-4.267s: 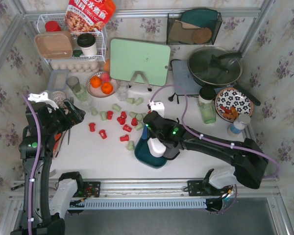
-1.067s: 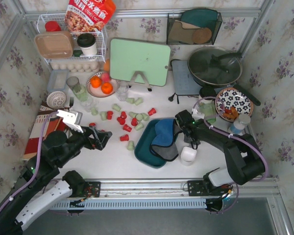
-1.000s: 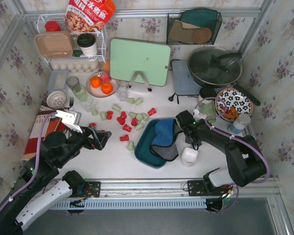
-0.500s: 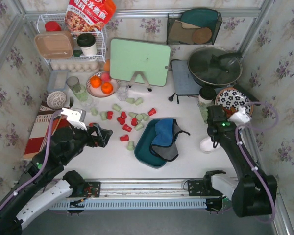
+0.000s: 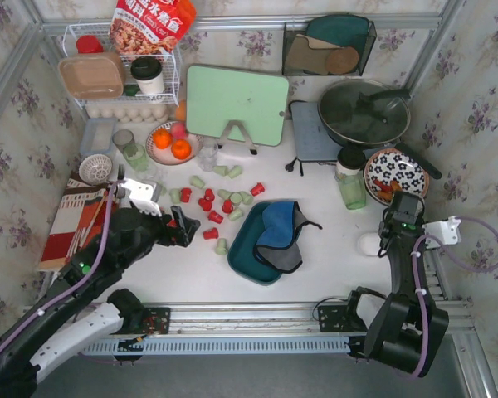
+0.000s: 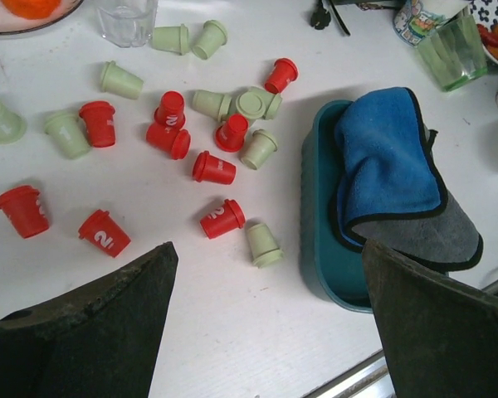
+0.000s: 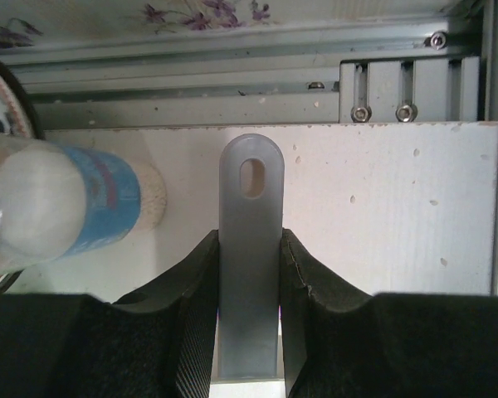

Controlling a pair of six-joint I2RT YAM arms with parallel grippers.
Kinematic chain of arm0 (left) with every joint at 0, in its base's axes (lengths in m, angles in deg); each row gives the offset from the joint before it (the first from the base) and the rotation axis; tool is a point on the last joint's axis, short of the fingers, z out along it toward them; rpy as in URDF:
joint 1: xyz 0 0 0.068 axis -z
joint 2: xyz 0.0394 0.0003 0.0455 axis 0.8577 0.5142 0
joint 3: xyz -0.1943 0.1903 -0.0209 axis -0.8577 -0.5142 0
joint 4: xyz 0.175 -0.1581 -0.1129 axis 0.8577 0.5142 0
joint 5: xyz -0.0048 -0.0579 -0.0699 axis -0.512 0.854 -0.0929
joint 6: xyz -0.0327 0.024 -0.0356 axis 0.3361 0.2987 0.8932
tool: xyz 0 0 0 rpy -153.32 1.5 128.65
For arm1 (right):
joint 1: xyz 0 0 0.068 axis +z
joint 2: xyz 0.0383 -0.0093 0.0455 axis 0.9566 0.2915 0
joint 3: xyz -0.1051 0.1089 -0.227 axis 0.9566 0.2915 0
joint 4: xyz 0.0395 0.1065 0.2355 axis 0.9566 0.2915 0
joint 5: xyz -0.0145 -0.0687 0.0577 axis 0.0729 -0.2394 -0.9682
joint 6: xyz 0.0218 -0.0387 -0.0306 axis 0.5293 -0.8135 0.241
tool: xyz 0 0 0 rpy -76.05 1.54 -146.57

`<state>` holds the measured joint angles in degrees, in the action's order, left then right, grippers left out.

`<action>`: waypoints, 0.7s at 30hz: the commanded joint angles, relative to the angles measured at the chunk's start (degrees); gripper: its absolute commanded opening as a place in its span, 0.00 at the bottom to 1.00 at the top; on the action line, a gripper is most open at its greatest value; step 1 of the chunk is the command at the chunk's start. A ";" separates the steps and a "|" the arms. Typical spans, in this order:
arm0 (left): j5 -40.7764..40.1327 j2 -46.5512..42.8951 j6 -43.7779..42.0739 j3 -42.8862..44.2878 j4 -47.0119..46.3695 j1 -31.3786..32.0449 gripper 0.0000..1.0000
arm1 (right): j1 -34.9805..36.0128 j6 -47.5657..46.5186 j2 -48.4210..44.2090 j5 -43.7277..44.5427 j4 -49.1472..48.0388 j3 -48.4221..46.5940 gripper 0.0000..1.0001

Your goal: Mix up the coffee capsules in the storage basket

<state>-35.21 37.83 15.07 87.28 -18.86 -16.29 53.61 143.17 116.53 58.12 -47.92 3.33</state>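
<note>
With my left end effector (image 5: pixel 183 230) spread wide and my right end effector (image 7: pixel 249 240) clenched on a translucent handle (image 7: pixel 251 199) at the counter's (image 6: pixel 232 332) right edge, the coffee capsules (image 6: pixel 213 168) all lay scattered left of the storage basket (image 6: pixel 315 240), which held only a blue cloth (image 6: pixel 386 157), so I judged mixing unstarted.

The white table (image 5: pixel 191 278) carried the storage basket (image 5: pixel 242 253). Red and green coffee capsules (image 5: pixel 206 203) lay scattered just left of the basket. A fruit plate (image 5: pixel 159 157) and a green cutting board (image 5: pixel 236 104) stood behind the basket, with a pan (image 5: pixel 361 116) and a patterned plate (image 5: pixel 398 166) to its right.
</note>
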 commanded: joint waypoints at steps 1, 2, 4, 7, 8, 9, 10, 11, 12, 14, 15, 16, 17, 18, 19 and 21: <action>2.01 4.53 -1.33 0.40 -5.37 0.04 0.94 | -2.48 1.99 3.45 -5.03 -8.19 2.00 0.24; 2.43 5.93 -1.36 0.91 -5.72 0.12 0.94 | -3.04 1.92 4.69 -5.92 -9.24 2.49 0.27; 3.19 9.04 -1.70 1.68 -6.21 0.31 0.94 | -4.02 1.78 7.11 -6.87 -10.83 3.07 0.37; 3.41 12.03 -2.35 3.24 -6.23 1.41 0.94 | -5.08 0.05 8.21 -7.15 -12.83 3.51 0.64; 3.14 13.19 -2.67 3.90 -6.00 1.97 0.94 | -5.16 -0.85 8.05 -6.91 -13.52 3.70 0.72; 2.75 14.39 -3.01 4.59 -5.84 2.50 0.94 | -5.21 -1.87 7.64 -6.64 -14.35 3.91 0.80; 2.30 15.55 -3.36 5.37 -5.64 3.17 0.94 | -5.25 -3.36 6.85 -6.56 -15.31 4.12 0.87; 1.88 16.62 -3.71 6.21 -5.36 4.05 0.94 | -5.25 -5.54 5.96 -6.54 -16.15 4.42 0.92; 1.15 18.06 -4.04 7.15 -5.19 4.86 0.94 | -5.26 -7.52 4.91 -6.70 -17.09 4.49 0.94; 0.20 21.07 -4.82 8.97 -5.10 6.98 0.94 | -5.23 -12.09 2.21 -7.41 -18.09 3.90 0.95; -0.45 23.00 -5.14 10.08 -5.22 8.16 0.94 | -5.18 -15.13 -0.15 -8.24 -18.44 3.38 0.94; -1.02 25.11 -5.56 11.37 -5.28 9.31 0.94 | -5.21 -18.26 -2.46 -9.51 -19.09 3.18 0.91; -1.33 27.66 -5.83 12.71 -5.30 10.54 0.94 | -5.10 -21.10 -5.27 -11.83 -19.85 3.15 0.88; -1.66 30.20 -6.16 14.28 -5.32 11.68 0.94 | -5.08 -23.34 -8.01 -14.05 -20.70 3.23 0.86; -2.09 33.30 -6.41 16.58 -5.29 12.94 0.94 | -5.01 -25.85 -11.45 -17.56 -21.92 3.64 0.84; -3.23 40.94 -7.69 20.73 -5.04 15.81 0.94 | -4.70 -28.93 -17.84 -23.80 -22.83 4.20 0.81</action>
<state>-35.72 69.74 10.24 102.43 -22.10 -4.05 48.56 125.21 107.03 45.38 -65.56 7.03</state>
